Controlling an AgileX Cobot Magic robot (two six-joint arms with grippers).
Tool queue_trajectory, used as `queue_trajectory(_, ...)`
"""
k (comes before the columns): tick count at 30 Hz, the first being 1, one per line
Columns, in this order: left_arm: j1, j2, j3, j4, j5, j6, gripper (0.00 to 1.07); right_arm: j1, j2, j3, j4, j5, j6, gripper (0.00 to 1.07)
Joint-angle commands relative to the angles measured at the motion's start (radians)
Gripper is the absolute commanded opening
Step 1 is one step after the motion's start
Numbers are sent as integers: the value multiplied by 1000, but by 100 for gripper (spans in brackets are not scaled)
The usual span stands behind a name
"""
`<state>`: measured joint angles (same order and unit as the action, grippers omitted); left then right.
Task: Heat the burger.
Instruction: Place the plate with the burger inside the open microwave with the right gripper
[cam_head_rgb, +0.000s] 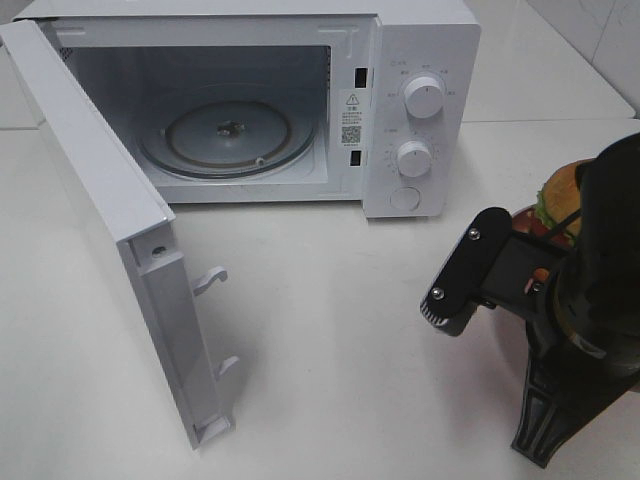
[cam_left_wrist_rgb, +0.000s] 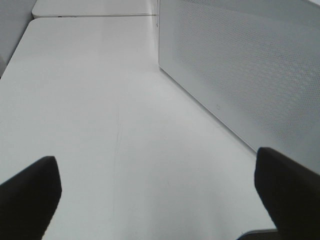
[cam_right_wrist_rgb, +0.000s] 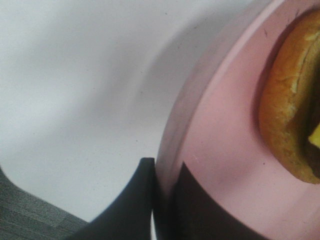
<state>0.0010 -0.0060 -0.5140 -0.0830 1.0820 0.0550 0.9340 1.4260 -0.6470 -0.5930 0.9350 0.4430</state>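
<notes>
The burger (cam_head_rgb: 558, 195), with a golden bun and green lettuce, shows at the right edge, mostly hidden behind my right arm (cam_head_rgb: 590, 290). In the right wrist view the burger (cam_right_wrist_rgb: 290, 125) sits on a pink plate (cam_right_wrist_rgb: 225, 150). My right gripper (cam_right_wrist_rgb: 162, 167) is shut on the plate's rim, one finger outside it and one inside. The plate is a little above the white table. My left gripper (cam_left_wrist_rgb: 155, 165) is open and empty, low over the table beside the outer face of the microwave door (cam_left_wrist_rgb: 240, 65). It is out of the exterior view.
The white microwave (cam_head_rgb: 425, 150) stands at the back with its door (cam_head_rgb: 100, 200) swung wide open toward the front left. Its glass turntable (cam_head_rgb: 228, 135) carries nothing. Two latch hooks (cam_head_rgb: 212, 278) stick out from the door's edge.
</notes>
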Motion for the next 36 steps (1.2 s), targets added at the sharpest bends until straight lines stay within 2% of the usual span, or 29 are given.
queue_trajectory(1, -1, -24, -2, -1, -14, -4, 98, 36, -7, 4, -56, 30, -35, 0)
queue_trajectory(19, -1, -24, -2, -1, -14, -4, 98, 222, -7, 4, -56, -60, -265, 0)
queue_trajectory(36, -1, -24, -2, -1, -14, -4, 98, 235, -7, 3, -57, -156, -443, 1)
